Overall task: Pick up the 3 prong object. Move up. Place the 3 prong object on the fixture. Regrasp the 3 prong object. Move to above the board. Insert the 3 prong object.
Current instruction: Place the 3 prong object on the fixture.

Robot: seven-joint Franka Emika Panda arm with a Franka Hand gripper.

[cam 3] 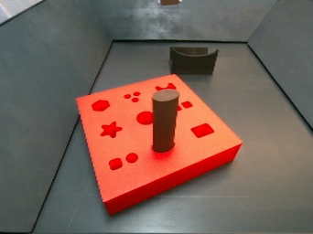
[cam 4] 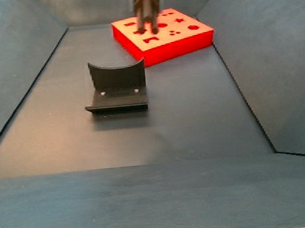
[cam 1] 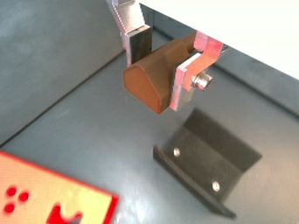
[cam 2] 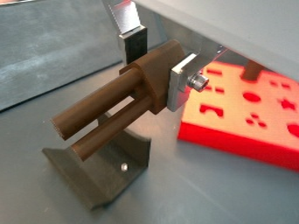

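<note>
My gripper (cam 1: 162, 72) is shut on the 3 prong object (cam 1: 149, 83), a brown block held between the two silver fingers. Its long brown prongs (cam 2: 100, 118) stick out sideways in a wrist view, where the gripper (cam 2: 159, 68) also shows. The piece hangs in the air, well above the dark fixture (cam 1: 211, 162), which also shows in the wrist view (cam 2: 100, 171). The fixture stands on the grey floor in both side views (cam 3: 195, 58) (cam 4: 115, 86). The red board (cam 3: 184, 151) lies apart from the fixture. Only a bit of the piece (cam 3: 170, 2) shows at a side view's top edge.
A tall dark cylinder (cam 3: 164, 119) stands upright on the board, which has star, circle and rectangle holes. The board also shows in the wrist views (cam 1: 47, 197) (cam 2: 246, 109) and a side view (cam 4: 176, 39). Sloping grey walls (cam 3: 61, 46) enclose the floor.
</note>
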